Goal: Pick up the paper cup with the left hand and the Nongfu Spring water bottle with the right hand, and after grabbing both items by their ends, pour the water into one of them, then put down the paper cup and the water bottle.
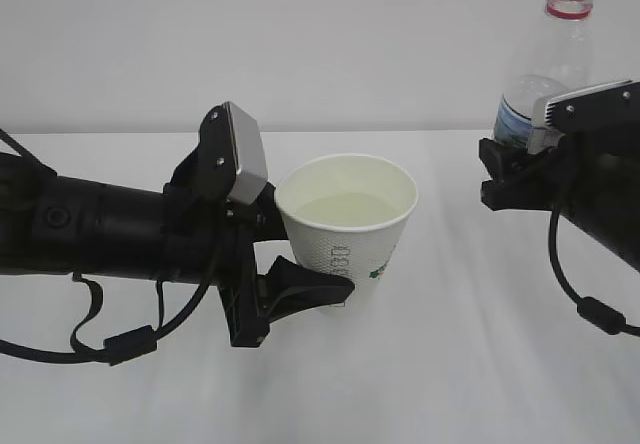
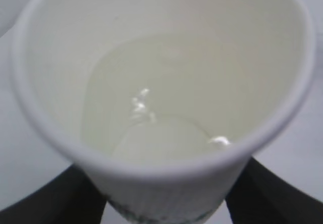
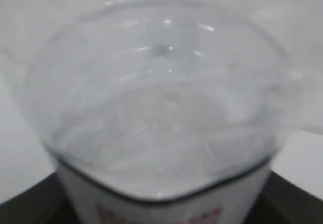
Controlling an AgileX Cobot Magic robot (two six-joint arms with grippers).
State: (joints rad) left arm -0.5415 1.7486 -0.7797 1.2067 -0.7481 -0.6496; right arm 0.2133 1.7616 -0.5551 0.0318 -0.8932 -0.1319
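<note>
Pouring looks done: the left hand (image 1: pixel 300 254) clamps the paper cup (image 1: pixel 348 226), water (image 2: pixel 151 108) inside, mid-tabletop (image 1: pixel 420 384). The right hand (image 1: pixel 510 169) grips the Nongfu Spring water bottle (image 1: pixel 555 59) upright, right edge. Next, set both down.

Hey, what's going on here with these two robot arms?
The left tool grips the paper cup, which stands upright with water already in it. The right tool grips the Nongfu Spring water bottle, upright and uncapped at the right of the white table. So the pour looks done; both things are yet to be released.
</note>
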